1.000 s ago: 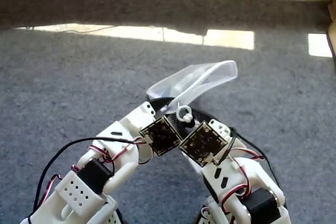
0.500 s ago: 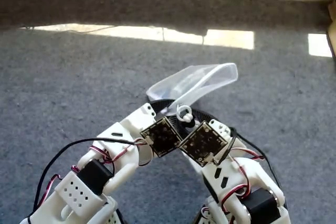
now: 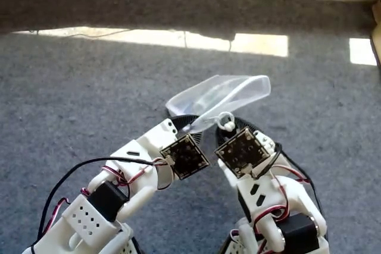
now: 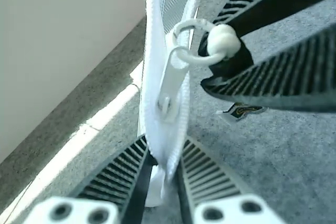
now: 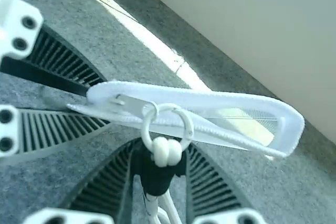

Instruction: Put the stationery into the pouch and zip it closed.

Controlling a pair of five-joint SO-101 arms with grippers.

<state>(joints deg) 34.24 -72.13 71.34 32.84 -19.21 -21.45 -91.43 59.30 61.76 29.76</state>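
A translucent white pouch (image 3: 218,96) hangs in the air above the grey carpet, held up between both arms. My left gripper (image 3: 189,125) (image 4: 164,165) is shut on the pouch's near end by the zipper tape (image 4: 157,77). My right gripper (image 3: 228,130) (image 5: 159,165) is shut on the white bead and cord of the zipper pull (image 5: 166,151), whose ring (image 3: 225,121) (image 4: 187,42) hooks the slider (image 5: 131,102). In the left wrist view, the right gripper's black ribbed fingers (image 4: 273,72) sit close beside the pouch (image 4: 173,3).
Grey carpet (image 3: 83,99) spreads all round, with a bright strip of sunlight (image 3: 178,38) along the far wall. A small patterned scrap (image 4: 239,111) lies on the carpet below the grippers.
My right gripper has moved right and slightly away from the left one, taking the zipper pull along the pouch. The left arm holds still.
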